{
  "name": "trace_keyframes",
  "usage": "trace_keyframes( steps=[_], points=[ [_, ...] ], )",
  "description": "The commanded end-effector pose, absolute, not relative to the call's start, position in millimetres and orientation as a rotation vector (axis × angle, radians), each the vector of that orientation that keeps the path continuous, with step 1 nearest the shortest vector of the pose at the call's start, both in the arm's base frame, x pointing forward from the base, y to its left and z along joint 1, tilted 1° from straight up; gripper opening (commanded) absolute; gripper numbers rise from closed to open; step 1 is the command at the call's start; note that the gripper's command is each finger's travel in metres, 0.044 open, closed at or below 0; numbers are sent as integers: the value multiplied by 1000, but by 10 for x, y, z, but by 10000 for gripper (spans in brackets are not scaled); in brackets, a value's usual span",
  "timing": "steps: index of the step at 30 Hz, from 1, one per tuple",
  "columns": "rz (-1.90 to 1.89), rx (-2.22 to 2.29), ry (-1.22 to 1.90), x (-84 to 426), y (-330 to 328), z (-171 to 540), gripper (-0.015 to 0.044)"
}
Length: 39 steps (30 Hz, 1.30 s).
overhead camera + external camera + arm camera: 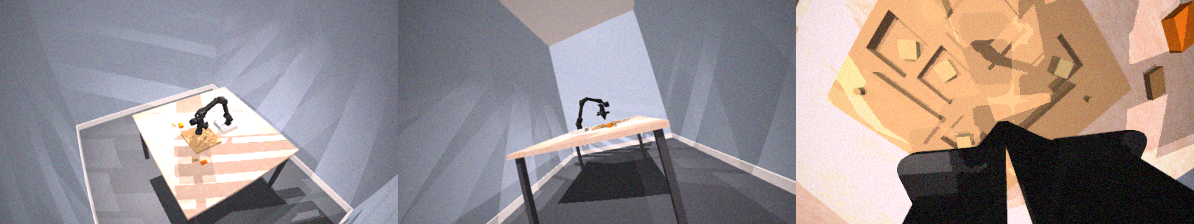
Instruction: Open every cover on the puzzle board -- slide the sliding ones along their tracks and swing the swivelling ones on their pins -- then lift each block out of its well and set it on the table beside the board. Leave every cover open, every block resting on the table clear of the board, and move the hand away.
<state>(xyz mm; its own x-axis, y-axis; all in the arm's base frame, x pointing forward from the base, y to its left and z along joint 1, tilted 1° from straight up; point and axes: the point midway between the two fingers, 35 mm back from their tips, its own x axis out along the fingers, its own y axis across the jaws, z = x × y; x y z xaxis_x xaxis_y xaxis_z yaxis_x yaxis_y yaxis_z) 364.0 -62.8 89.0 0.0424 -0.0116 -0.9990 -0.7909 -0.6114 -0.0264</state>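
The wooden puzzle board (196, 148) (1106, 80) lies on the table, with dark-edged recesses. Several small pale square pieces stand on or in it: one piece (908, 50) at upper left, one (946, 71) beside it, one (1063, 67) at right and one (964, 140) close to the fingers. I cannot tell knobs from blocks, or how far each cover is open. An orange block (203, 162) (1178, 31) and a brown block (195, 160) (1154, 82) rest on the table off one side; an orange-yellow block (180, 125) and a tan block (174, 124) rest off another. My gripper (199, 133) (604, 118) (1002, 126) is shut, empty, above the board.
The white arm base plate (225, 126) stands beside the board. A small peg (859, 91) rises near the board's left corner and another peg (1087, 99) near its right. The table (250, 158) (553, 144) carries strong light stripes and shadows that blur the board's outlines.
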Motion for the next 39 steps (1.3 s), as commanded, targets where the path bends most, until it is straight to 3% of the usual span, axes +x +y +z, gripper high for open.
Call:
trace_keyframes(
  steps=[1, 16, 39],
  points=[
    [1256, -1325, 1133, 3270, -656, 921, 0],
    [379, -414, 1502, 2446, -641, 825, 0],
    [367, -401, 1505, 2431, -637, 747, 0]
  ],
)
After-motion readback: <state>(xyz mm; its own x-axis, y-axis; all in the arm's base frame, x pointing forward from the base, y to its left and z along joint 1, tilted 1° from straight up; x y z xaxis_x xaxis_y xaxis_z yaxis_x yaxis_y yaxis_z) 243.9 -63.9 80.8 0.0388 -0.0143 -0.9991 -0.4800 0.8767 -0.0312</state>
